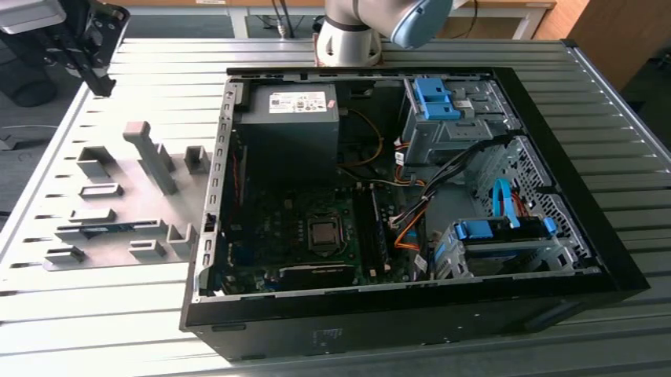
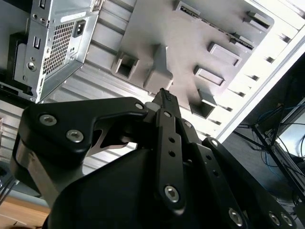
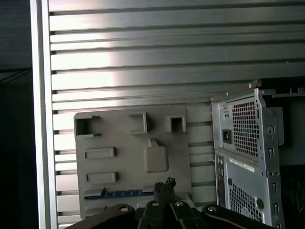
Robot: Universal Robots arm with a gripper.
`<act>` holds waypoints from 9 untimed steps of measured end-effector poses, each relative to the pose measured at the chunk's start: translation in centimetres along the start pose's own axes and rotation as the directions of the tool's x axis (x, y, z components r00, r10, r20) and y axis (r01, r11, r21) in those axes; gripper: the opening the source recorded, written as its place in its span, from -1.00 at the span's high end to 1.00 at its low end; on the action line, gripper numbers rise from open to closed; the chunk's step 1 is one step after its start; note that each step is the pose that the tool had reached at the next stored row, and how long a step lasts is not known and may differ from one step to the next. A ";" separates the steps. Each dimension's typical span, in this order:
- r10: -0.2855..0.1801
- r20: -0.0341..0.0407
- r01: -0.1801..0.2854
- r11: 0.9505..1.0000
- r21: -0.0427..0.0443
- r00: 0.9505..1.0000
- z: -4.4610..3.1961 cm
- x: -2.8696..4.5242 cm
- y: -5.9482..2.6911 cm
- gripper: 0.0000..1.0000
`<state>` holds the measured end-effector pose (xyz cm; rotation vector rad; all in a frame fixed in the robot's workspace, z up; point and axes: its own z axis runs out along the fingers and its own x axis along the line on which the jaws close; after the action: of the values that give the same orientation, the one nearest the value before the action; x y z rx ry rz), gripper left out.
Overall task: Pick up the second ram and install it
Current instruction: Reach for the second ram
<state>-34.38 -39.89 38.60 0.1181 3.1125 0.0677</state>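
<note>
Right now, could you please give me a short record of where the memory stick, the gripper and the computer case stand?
memory stick: lying in a grey holder on the holder plate, not yet picked up
gripper: shut, holding nothing, raised clear of the stick
holder plate: flat on the table, at the exterior view's left of the case
computer case: open, lying on its side on the table

A: We see a silver table [image 1: 126, 314], ribbed in long straight slats. Holder plate [image 3: 126, 162] plain grey, blocks same grey.

B: Agreed. We've got the ram [image 3: 119, 193] blue-green. PC case [image 1: 419, 314] black; inside, blue clips [image 1: 501, 229], orange cables [image 1: 404, 228], dk green board [image 1: 267, 236]. Gripper [image 3: 167, 183] black w/ silver screws.
</note>
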 end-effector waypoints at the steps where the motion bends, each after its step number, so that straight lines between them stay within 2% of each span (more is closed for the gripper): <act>1: 0.000 0.000 0.000 1.000 0.000 1.000 0.00 0.19 -0.02 0.79; 9: 0.000 0.000 0.000 1.000 0.000 1.000 -0.02 1.23 -0.10 0.79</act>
<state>-35.61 -39.90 38.59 0.1179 3.1125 0.0676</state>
